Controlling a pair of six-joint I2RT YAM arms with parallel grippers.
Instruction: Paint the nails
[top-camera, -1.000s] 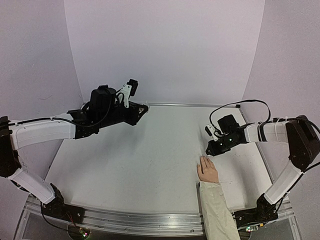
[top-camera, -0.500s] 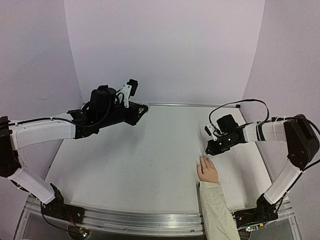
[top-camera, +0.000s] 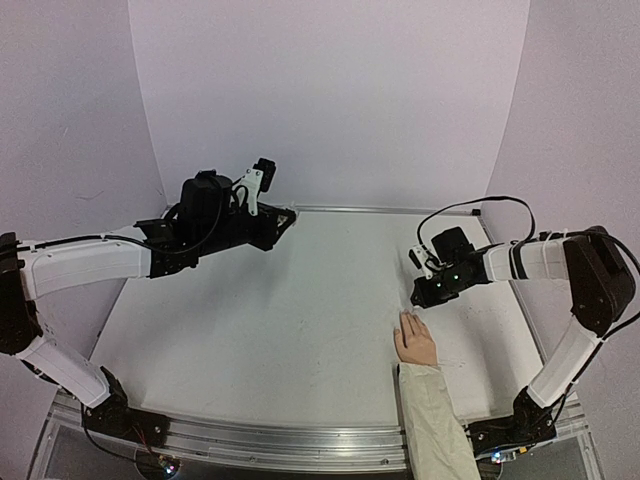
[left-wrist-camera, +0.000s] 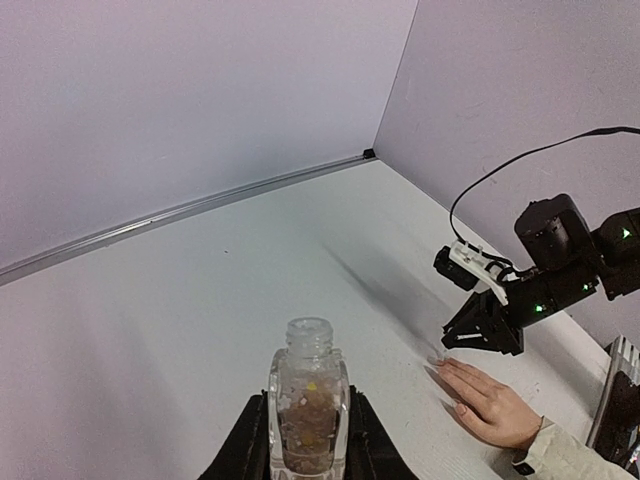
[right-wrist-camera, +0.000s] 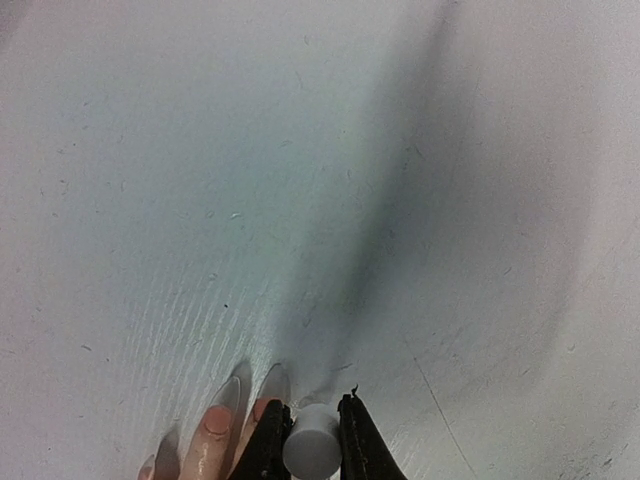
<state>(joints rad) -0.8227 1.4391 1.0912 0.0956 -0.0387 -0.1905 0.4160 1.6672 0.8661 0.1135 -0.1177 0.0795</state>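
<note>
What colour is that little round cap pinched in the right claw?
The cap is plain white, clearest in the right wrist view.

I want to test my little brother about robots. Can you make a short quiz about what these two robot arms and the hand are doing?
1. True or false: the clear bottle in the left gripper has its cap on.
2. What is the right gripper holding near the fingertips of the hand? A) a white cap B) a spoon C) nothing
3. Fill the gap: the hand lies flat on the ___.
Key: 1 false, its neck is open; 2 A; 3 table.
</note>
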